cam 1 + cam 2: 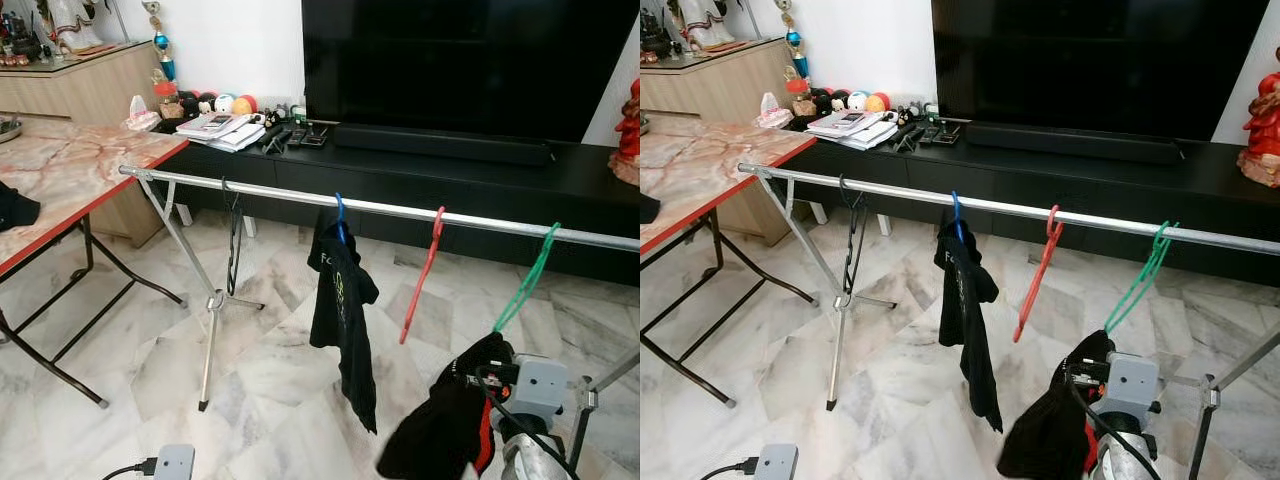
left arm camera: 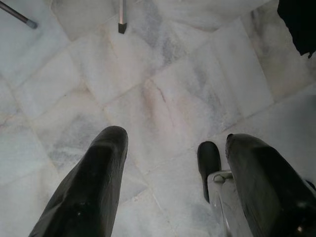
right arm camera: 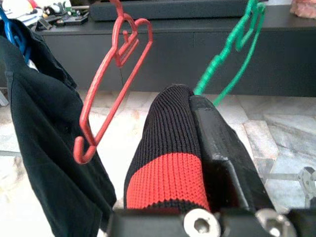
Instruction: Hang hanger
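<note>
Right claw (image 3: 197, 148) is clamped on a floppy black-and-red garment (image 1: 440, 430) (lower right), so grab the stiff green hanger (image 1: 525, 280) instead; left claw (image 2: 168, 163) hangs apart.

The black shirt (image 1: 343, 300) hanging from the blue hanger (image 1: 340, 215) carries pale lettering beginning with "F", with greenish print below; the rest is illegible.

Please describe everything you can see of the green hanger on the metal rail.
The green hanger is a thin, plastic-looking frame with a ridged arm. Its hook sits over the metal rail, the rightmost of four hangers there, beside the red hanger. It hangs tilted, its lower end reaching down to the black and red garment that the right gripper is shut on. Whether the garment is on it cannot be told.
</note>
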